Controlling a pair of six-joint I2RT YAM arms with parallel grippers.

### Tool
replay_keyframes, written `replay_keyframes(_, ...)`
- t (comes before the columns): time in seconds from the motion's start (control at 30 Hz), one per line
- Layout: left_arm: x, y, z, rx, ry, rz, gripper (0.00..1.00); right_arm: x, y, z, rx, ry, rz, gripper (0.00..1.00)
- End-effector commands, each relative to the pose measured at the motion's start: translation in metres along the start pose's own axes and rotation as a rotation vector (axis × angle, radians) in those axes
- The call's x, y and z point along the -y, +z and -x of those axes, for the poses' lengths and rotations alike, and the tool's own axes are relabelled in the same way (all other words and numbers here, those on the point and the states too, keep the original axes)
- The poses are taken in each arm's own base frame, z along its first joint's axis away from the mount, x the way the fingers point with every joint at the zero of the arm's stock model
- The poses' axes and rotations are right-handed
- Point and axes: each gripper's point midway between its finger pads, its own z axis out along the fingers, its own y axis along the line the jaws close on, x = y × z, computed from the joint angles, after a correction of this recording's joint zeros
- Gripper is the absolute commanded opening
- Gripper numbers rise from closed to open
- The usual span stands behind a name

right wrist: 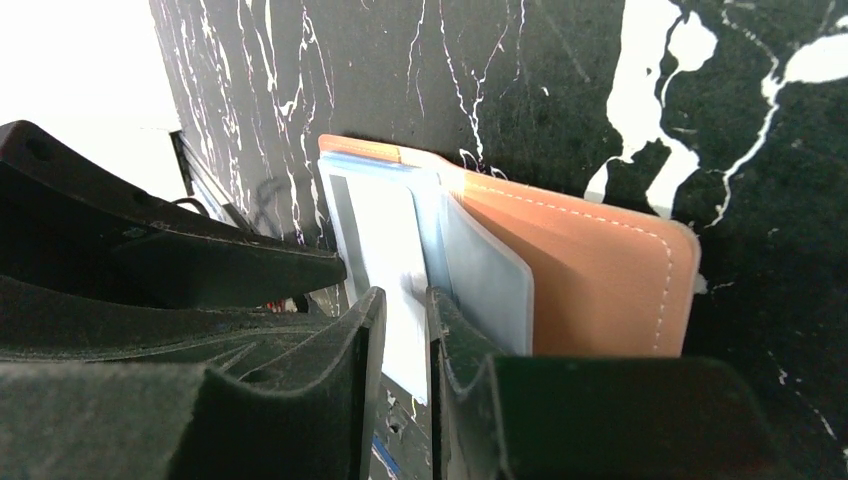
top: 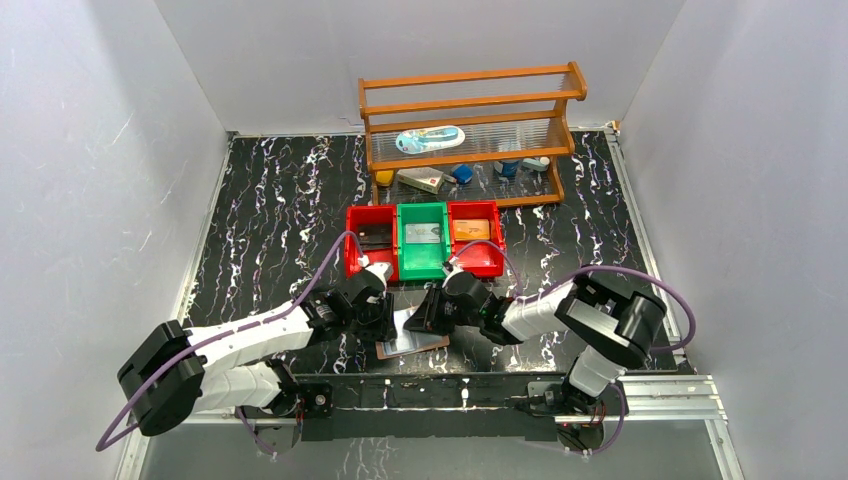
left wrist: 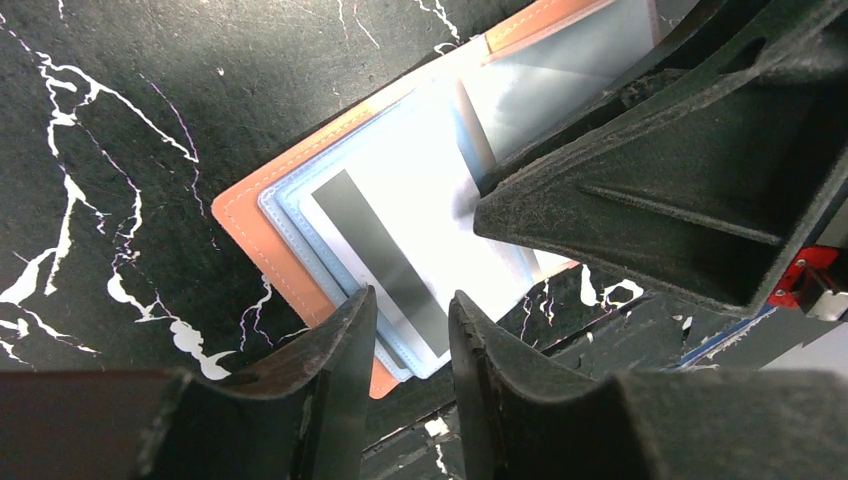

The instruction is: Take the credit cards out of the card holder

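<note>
The card holder (top: 418, 345) lies open on the black marbled table between my two grippers, its pinkish-brown cover (left wrist: 250, 228) down and its clear bluish sleeves up. A white credit card (left wrist: 400, 215) with a grey stripe sits in the top sleeve. My left gripper (left wrist: 410, 300) hovers at the holder's near corner, jaws apart, the sleeve corner showing in the gap. My right gripper (right wrist: 403, 295) has its tips on the sleeves with a narrow gap over the white card (right wrist: 385, 230). Its right finger holds a blue sleeve leaf (right wrist: 485, 280) aside.
Just behind the holder stand three bins in a row: a red bin (top: 354, 245) with a black card (top: 375, 238), a green bin (top: 404, 262) with a grey card (top: 424, 234), and a red bin (top: 498, 250) with an orange card (top: 474, 229). A wooden rack (top: 470, 100) stands at the back.
</note>
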Motion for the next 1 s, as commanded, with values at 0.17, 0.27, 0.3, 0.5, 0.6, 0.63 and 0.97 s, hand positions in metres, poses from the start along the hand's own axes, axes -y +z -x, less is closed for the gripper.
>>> replay_keyframes(0.17,-0.019,0.013,-0.032,-0.100,0.023,0.039,0.25,-0.005,0.005,-0.009,-0.034,0.015,0.050,0.31)
replay_keyframes(0.27,-0.023,0.012,-0.033,-0.102,0.024,0.053,0.23,0.006,0.002,0.000,0.016,0.005,-0.038,0.33)
replay_keyframes(0.3,-0.024,0.013,-0.033,-0.103,0.023,0.058,0.23,0.011,0.000,0.004,0.033,-0.001,-0.076,0.33)
replay_keyframes(0.5,-0.026,0.014,-0.036,-0.115,0.027,0.070,0.20,0.024,-0.006,0.006,0.055,-0.011,-0.143,0.36)
replay_keyframes(0.6,-0.027,0.015,-0.037,-0.122,0.028,0.075,0.19,0.021,-0.001,0.001,0.021,-0.011,-0.120,0.35)
replay_keyframes(0.63,-0.028,0.016,-0.037,-0.126,0.031,0.077,0.18,0.021,0.001,0.000,0.016,-0.012,-0.120,0.34)
replay_keyframes(0.97,-0.033,0.017,-0.042,-0.148,0.035,0.100,0.14,0.020,-0.011,0.012,0.077,-0.051,-0.168,0.37)
